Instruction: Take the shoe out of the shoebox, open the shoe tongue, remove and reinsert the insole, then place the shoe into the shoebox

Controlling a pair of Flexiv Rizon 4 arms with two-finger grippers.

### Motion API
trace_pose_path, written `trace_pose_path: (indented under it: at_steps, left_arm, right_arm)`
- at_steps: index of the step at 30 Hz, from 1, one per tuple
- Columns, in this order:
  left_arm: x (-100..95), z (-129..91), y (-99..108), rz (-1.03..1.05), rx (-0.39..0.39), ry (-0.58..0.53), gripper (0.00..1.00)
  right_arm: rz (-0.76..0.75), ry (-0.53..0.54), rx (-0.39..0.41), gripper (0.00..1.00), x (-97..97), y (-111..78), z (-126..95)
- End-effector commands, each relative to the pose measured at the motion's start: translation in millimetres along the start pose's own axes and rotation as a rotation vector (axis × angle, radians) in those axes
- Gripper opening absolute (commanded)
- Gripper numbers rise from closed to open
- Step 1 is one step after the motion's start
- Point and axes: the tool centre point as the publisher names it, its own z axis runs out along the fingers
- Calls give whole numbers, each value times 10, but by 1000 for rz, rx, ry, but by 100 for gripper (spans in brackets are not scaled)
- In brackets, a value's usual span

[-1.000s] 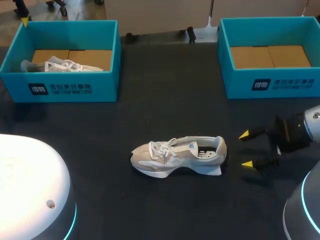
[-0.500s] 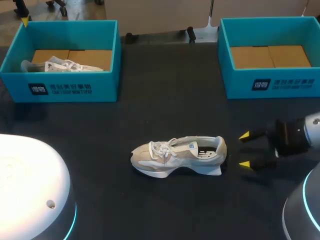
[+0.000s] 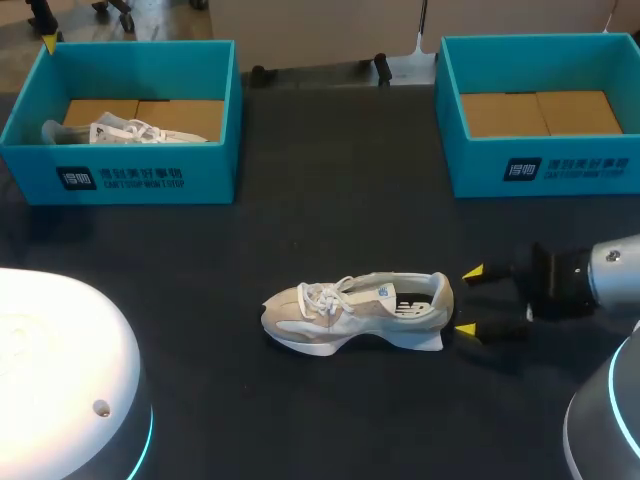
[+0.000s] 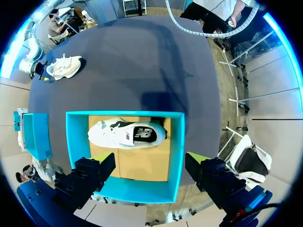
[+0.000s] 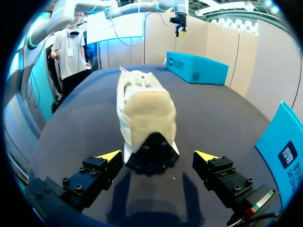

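- The shoe [image 3: 355,312] stands on its sole mid-tabletop [image 3: 330,180], toe to 9 o'clock, heel to 3.
- The right jaws, at the shoe's 3 o'clock, gape wide and hold nothing. The heel is just ahead of their yellow tips, touching neither.
- The left box [image 3: 150,175], at the shoe's 10 o'clock, holds a second shoe [image 3: 120,131]. The left jaws hang above it, wide open and empty.
- The right box [image 3: 540,165] is at 2 o'clock.
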Motion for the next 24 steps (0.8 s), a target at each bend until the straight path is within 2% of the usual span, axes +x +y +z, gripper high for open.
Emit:
trace_pose_path:
  at_steps: [1, 17, 24]
  left_arm:
    - [5, -5, 7, 2, 2, 2, 100]
    - [5, -5, 7, 2, 2, 2, 100]
    - [5, -5, 7, 2, 2, 2, 100]
  right_arm:
    - [-2, 17, 5, 100, 3, 42, 170]
    - [2, 63, -31, 100, 109, 164, 523]
    - [13, 82, -46, 100, 115, 137, 652]
